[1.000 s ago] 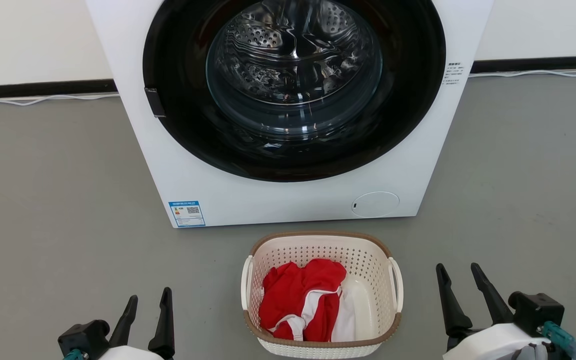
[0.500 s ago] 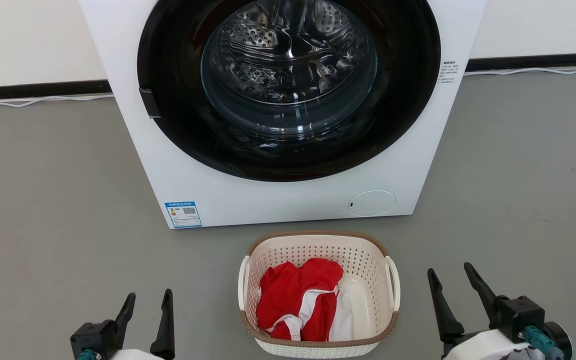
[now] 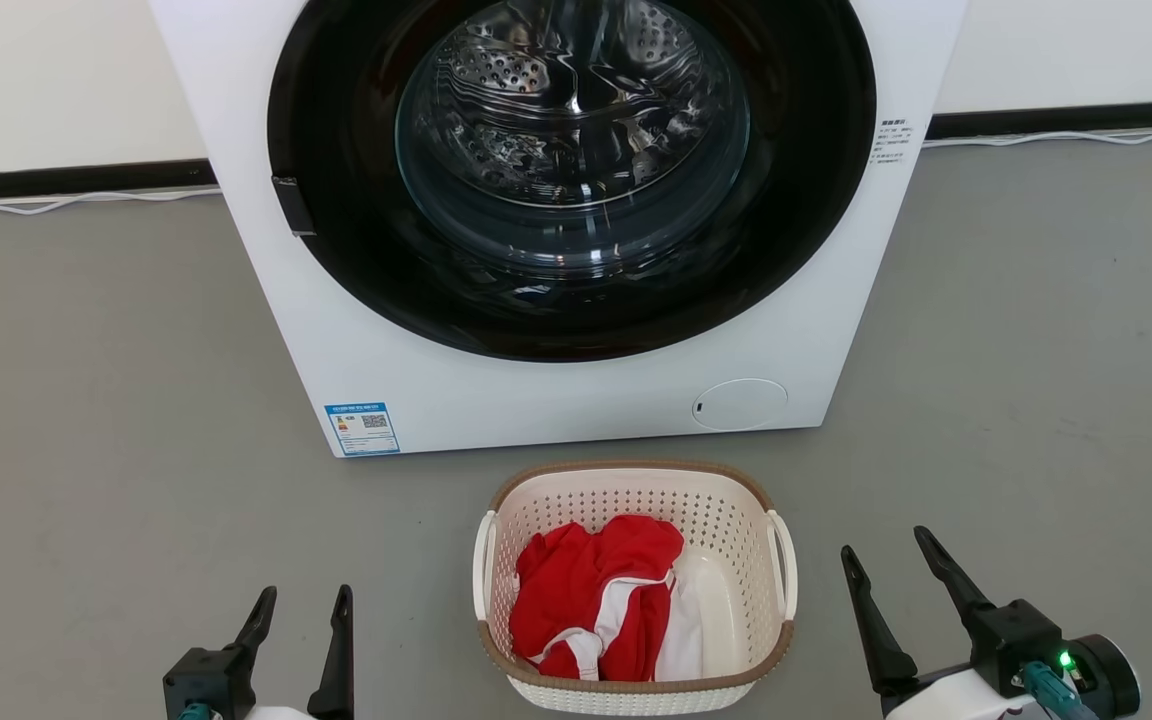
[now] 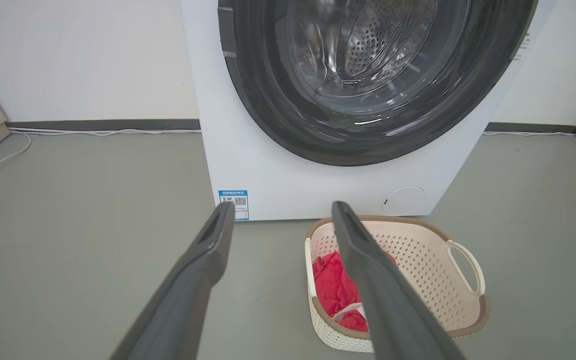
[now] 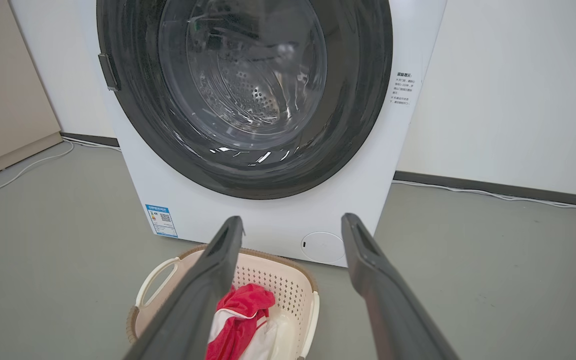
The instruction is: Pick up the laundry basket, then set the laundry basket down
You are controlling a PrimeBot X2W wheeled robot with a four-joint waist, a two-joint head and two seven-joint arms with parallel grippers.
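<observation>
Two end effectors, left (image 3: 304,592) and right (image 3: 884,541), both open and empty, one on either side of the basket (image 3: 731,535) and apart from it.
Basket: upright on the floor (image 3: 86,400); holds red cloth (image 3: 586,590) and something white, perhaps a second garment.
Progress: nothing done yet; pick-up and set-down both remain.
Floor: grey, smooth.
Room: washer (image 3: 556,400) just behind the basket; pale wall (image 3: 36,80) and white cable (image 3: 56,200) farther behind.
</observation>
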